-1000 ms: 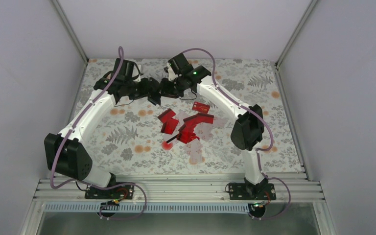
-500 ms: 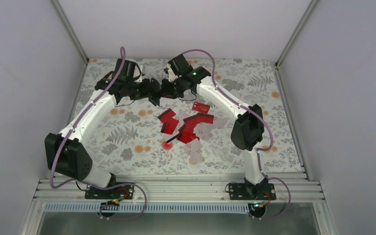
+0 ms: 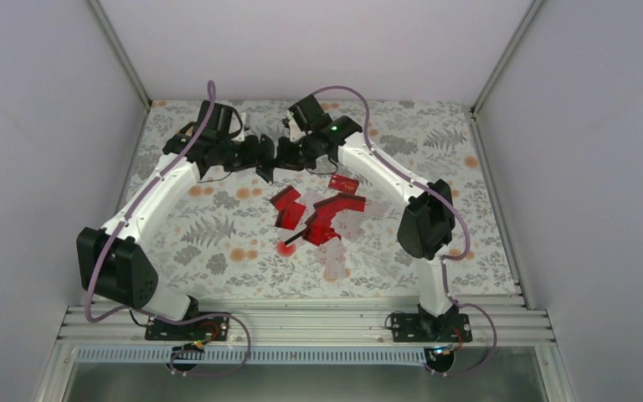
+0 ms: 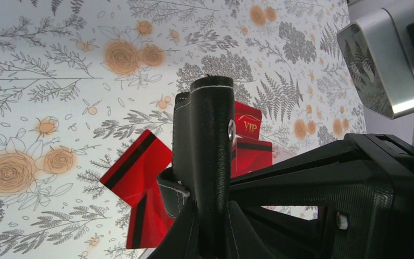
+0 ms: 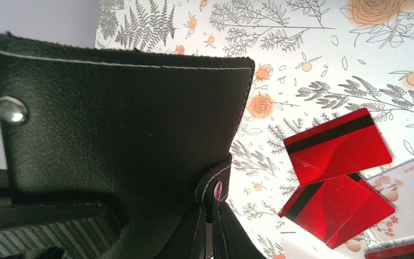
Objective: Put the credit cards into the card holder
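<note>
The black leather card holder [image 4: 210, 135] hangs above the back middle of the table, held between both arms. In the left wrist view I see it edge-on, and my left gripper [image 4: 213, 204] is shut on its lower edge. The right wrist view shows its broad face [image 5: 124, 118] with a metal snap stud. My right gripper [image 5: 211, 204] is shut on the holder's small strap, beside the strap's snap. Several red credit cards [image 3: 286, 206] lie in a loose overlapping heap on the flowered cloth in front of the grippers. Some show a black stripe [image 5: 337, 145], and one reads VIP [image 4: 248, 123].
A small red round spot [image 3: 285, 248] lies nearer to me than the cards. A pale printed card or sheet [image 5: 409, 183] sits by the heap. The right wrist's grey housing [image 4: 383, 65] hangs close to the left gripper. White walls enclose the table on three sides.
My right gripper has closed on the card holder's strap. Both arms stayed almost where they were; the cards have not moved.
</note>
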You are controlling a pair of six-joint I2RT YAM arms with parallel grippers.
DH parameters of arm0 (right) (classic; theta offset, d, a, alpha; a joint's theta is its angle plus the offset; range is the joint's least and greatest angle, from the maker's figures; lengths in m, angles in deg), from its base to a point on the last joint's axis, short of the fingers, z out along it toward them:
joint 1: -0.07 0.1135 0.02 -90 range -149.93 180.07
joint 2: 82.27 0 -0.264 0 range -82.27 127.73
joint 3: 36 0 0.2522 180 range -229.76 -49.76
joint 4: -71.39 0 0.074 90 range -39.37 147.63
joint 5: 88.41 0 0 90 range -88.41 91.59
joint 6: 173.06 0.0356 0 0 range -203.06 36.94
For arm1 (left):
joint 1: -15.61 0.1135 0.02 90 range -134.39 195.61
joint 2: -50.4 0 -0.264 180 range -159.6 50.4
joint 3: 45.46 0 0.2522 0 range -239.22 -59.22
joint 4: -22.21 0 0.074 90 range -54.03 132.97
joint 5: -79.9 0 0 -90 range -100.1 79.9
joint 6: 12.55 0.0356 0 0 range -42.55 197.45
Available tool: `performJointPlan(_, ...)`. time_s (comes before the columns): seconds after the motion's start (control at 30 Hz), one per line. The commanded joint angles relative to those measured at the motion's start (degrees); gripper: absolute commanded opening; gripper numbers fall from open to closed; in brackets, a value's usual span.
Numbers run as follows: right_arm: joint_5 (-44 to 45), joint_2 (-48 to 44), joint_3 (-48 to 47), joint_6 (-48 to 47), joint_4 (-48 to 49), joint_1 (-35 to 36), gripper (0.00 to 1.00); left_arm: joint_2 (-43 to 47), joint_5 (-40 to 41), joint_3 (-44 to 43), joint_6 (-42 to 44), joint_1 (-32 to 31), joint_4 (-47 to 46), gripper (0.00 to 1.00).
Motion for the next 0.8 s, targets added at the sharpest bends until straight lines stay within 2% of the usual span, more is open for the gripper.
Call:
performJointPlan(0.0,4.87,-1.72,3.86,-0.94,-2.52,-0.56,0.04,2.79,-3.82,-1.53,0.15,-0.64,-4.45,0.02)
performJointPlan(0.33,5.73,-7.46,19.72,-1.73,3.53,-3.71,0.04,4.25,-3.99,-0.13,-0.81,-0.63,-5.9,0.03)
performJointPlan(0.6,3.72,-9.39,25.39,-4.23,4.91,-5.66,0.04,4.26,-4.41,0.76,-0.8,-0.66,-6.99,0.02)
performJointPlan(0.77,-5.51,-15.86,31.0,-8.33,9.67,-9.17,0.21,4.67,-4.52,1.11,0.66,-0.64,-7.12,0.02)
